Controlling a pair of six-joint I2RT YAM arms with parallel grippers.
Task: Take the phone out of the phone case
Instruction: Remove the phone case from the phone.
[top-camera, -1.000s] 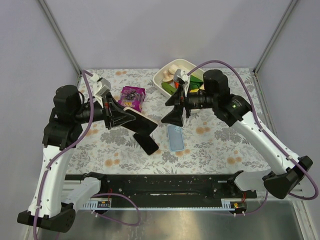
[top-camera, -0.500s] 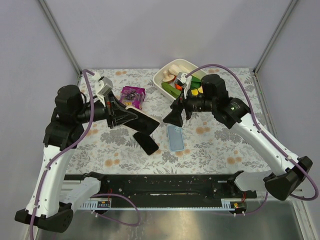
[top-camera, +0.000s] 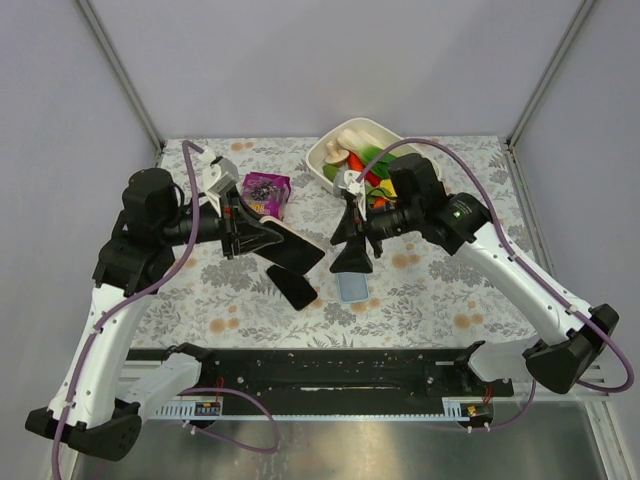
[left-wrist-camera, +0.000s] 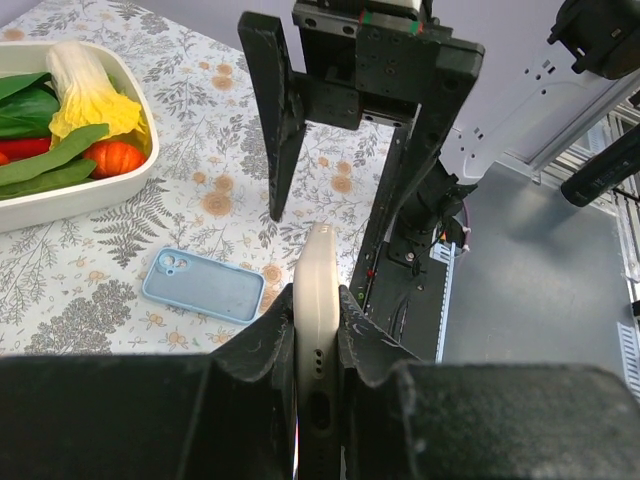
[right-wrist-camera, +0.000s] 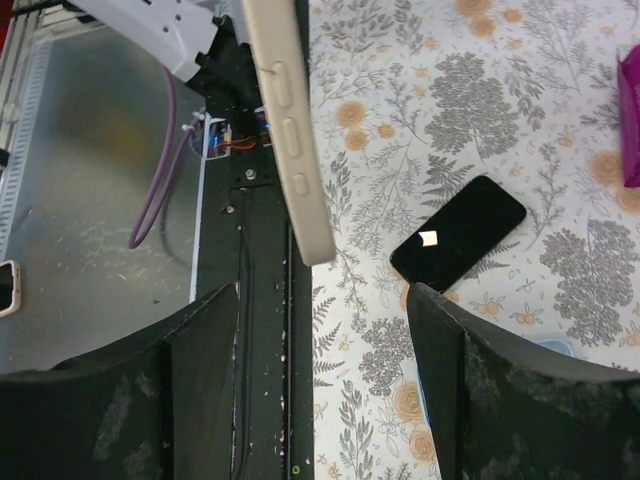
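While the left end effector (left-wrist-camera: 318, 342) pinched the cream phone case (top-camera: 297, 249) by one short end, clamped narrow on its sides and holding it clear of the tabletop (top-camera: 440, 290), the case's long axis ran from that grip straight toward the right end effector (top-camera: 352, 267). The right end effector's jaws stood wide and held nothing, and the case's free end lay just in front of the gap between them. A black phone (top-camera: 293, 287) lay flat on the tabletop just below the raised case, long axis slanted, roughly midway between the two end effectors; only the right one was free to reach it. Whether the dark face of the held case was lining or a screen could not be told. If the black phone was the one sought, separation appeared done; otherwise the right end effector was placed to close on the free end and pull along the long axis.
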